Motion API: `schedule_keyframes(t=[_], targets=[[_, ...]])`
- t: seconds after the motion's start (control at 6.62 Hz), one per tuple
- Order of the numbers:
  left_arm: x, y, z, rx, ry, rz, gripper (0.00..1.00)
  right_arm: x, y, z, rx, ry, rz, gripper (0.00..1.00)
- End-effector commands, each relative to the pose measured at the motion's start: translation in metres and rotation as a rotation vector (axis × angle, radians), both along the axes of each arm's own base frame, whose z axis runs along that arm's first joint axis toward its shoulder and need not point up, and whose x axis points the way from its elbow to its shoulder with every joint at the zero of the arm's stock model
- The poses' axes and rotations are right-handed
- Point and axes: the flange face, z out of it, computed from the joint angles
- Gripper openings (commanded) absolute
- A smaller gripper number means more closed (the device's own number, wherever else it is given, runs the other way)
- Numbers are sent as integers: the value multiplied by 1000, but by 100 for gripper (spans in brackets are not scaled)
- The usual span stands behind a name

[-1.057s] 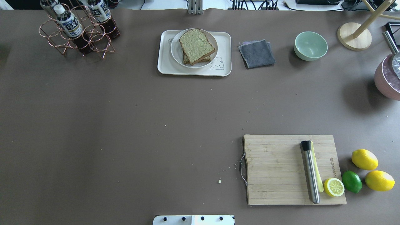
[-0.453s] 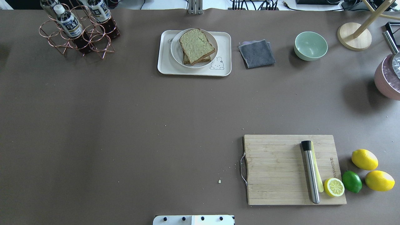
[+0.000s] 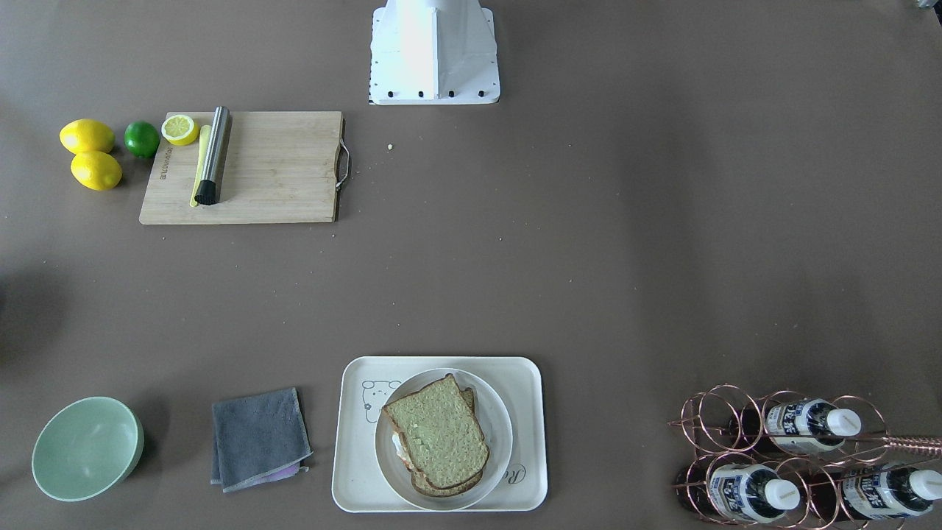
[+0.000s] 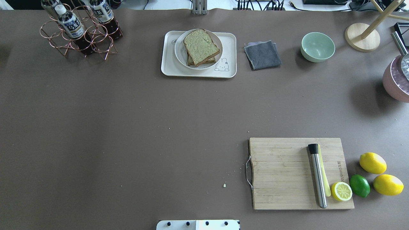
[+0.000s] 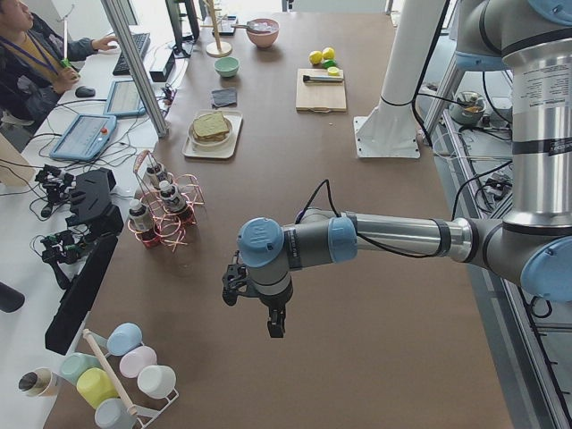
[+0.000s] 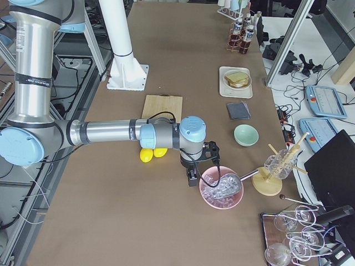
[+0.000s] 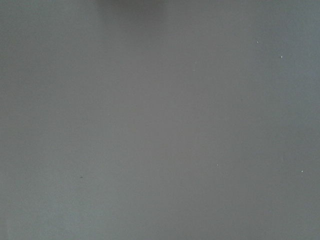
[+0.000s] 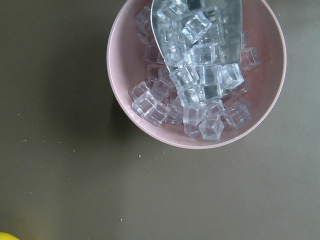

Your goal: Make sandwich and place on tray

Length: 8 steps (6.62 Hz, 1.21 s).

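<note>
The sandwich (image 4: 200,47), two brown-crusted bread slices with a sliver of egg white showing, lies on a round white plate (image 4: 179,57). The plate sits on the cream tray (image 4: 167,65) at the table's far middle. They also show in the front-facing view: sandwich (image 3: 438,434), tray (image 3: 353,471). Neither gripper appears in the overhead view. My left gripper (image 5: 273,323) hangs over bare table at the far left end; I cannot tell if it is open. My right gripper (image 6: 192,178) hangs beside the pink ice bowl (image 6: 222,188); I cannot tell its state either.
A wooden cutting board (image 4: 281,172) holds a steel muddler (image 4: 317,175) and half a lemon (image 4: 341,191); lemons (image 4: 372,162) and a lime (image 4: 359,185) lie beside it. A grey cloth (image 4: 262,55), green bowl (image 4: 317,46) and bottle rack (image 4: 80,28) line the far edge.
</note>
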Motion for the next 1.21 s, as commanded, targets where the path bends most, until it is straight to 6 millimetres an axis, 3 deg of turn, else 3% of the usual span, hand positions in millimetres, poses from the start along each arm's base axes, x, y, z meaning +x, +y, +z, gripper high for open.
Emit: schedule_keyframes(t=[0.0, 1.06], targets=[[1, 3, 5, -12, -1, 0, 97, 0, 2, 1, -3, 0, 0, 100], [4, 3, 13, -32, 5, 6, 98, 0, 3, 2, -6, -1, 0, 100]])
